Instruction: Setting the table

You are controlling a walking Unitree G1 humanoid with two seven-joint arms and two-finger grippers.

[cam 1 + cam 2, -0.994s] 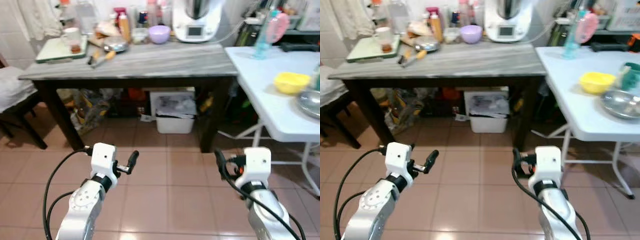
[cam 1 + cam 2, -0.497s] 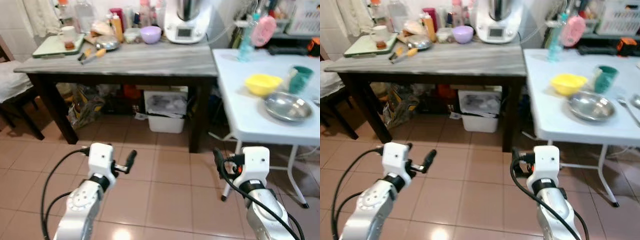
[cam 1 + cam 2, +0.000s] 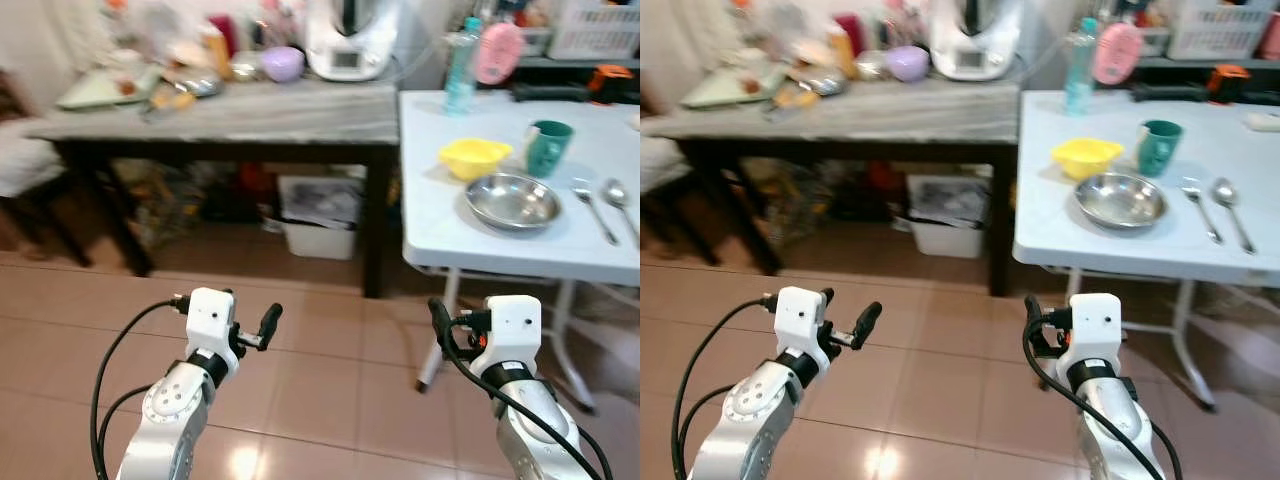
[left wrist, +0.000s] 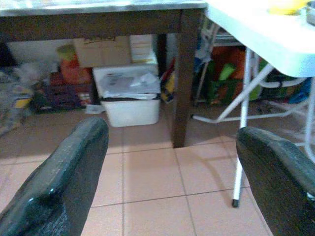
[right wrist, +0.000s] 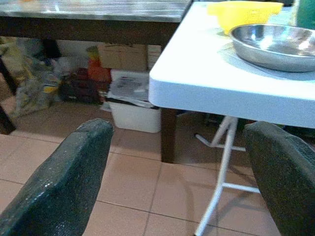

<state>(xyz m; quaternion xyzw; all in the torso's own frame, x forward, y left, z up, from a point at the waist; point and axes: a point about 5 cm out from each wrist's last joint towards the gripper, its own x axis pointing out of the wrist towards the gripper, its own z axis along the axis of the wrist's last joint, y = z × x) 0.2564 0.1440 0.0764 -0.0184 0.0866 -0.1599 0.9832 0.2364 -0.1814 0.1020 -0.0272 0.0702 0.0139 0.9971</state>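
A white folding table (image 3: 436, 226) stands ahead on the right. On it sit a yellow bowl (image 3: 473, 156), a shallow steel bowl (image 3: 512, 200), a green cup (image 3: 547, 147), a fork (image 3: 592, 205) and a spoon (image 3: 620, 200). My left gripper (image 4: 172, 162) hangs open over the tiled floor, well short of both tables. Open as well, my right gripper (image 5: 177, 167) is held low in front of the white table's near edge, about level with its top. Neither holds anything.
A dark table with a grey top (image 3: 300, 105) stands to the left of the white one, crowded with a white appliance (image 3: 345, 40), a purple bowl (image 3: 283, 63) and bottles. A white bin (image 3: 320, 215) sits under it. A chair (image 3: 30, 170) is at far left.
The whole view has swung right, so the white table with its dishes now shows more fully. Both arms keep the same pose, fingers apart.
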